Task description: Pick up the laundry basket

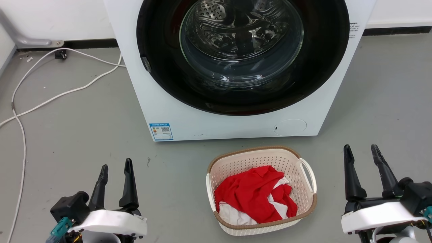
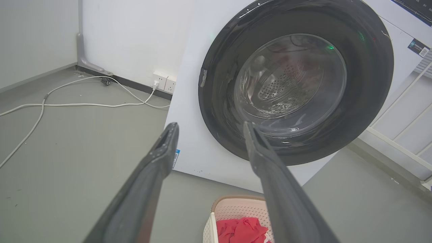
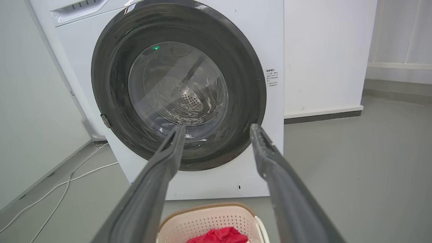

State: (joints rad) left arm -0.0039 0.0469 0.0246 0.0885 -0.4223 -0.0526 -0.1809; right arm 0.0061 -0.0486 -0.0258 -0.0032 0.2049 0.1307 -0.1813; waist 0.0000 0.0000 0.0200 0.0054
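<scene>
Head view, and we start at the far left: a white cable snakes across the grey floor towards the wall. Next along, at the lower left, comes the left hand, its two dark fingers pointing up the picture, spread with a clear gap between the tips and nothing in that gap. On to the middle, where the white washing machine stands with its round dark door facing us, the steel drum showing through the glass. Just in front of it, apart from its base, the laundry basket sits upright on the floor, cream and perforated with a brown rim, one loop handle on the side towards the right hand. Inside lies a crumpled heap of red and white clothes. The basket sits between the two hands, nearer the right one, touched by neither. Over at the lower right, the right hand is parted too, fingers wide and gripping nothing. Left wrist view: only the right-hand finger overlaps the machine's door, the basket low between both fingers. Right wrist view: same story, fingers splayed, the basket's rim at the bottom edge
</scene>
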